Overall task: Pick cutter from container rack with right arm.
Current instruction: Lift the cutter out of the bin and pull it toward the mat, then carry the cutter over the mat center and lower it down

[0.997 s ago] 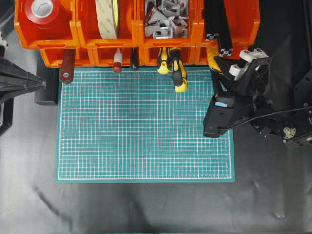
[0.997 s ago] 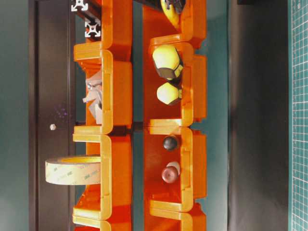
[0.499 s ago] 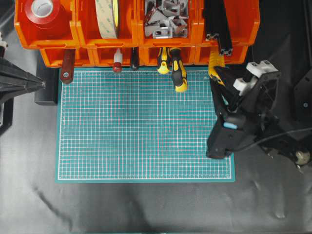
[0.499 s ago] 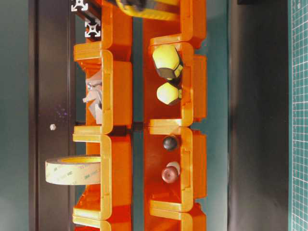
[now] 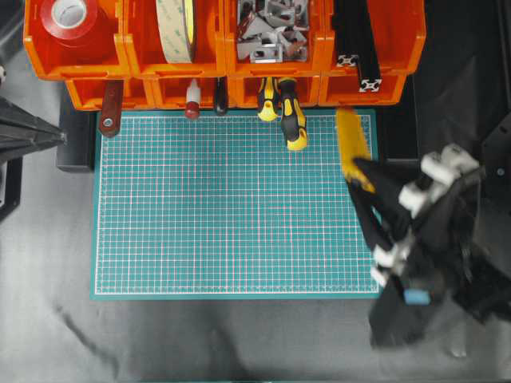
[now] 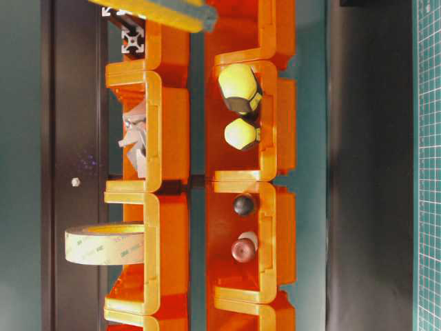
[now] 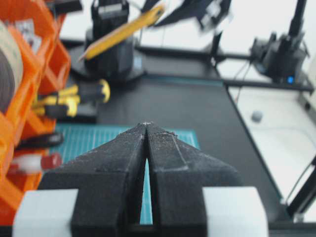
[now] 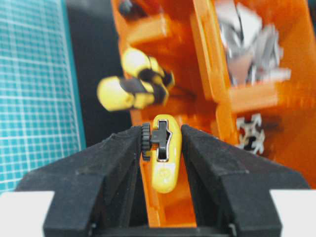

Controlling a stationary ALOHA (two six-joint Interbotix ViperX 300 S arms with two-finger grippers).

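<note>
Jaws of the right gripper [image 8: 162, 148] are clamped on the cutter [image 5: 352, 149], clear of the container rack [image 5: 239, 84]. Left gripper [image 7: 146, 129] is pressed together, idle. Grip is best kept firm while lifted away.

One camera looks straight down on the green mat [image 5: 231, 203] and container rack [image 5: 223, 48]. A table-level view, turned sideways, sits close to the rack's open fronts. Both wrist cameras look along their own fingers, only the right one toward that shared rack.
</note>
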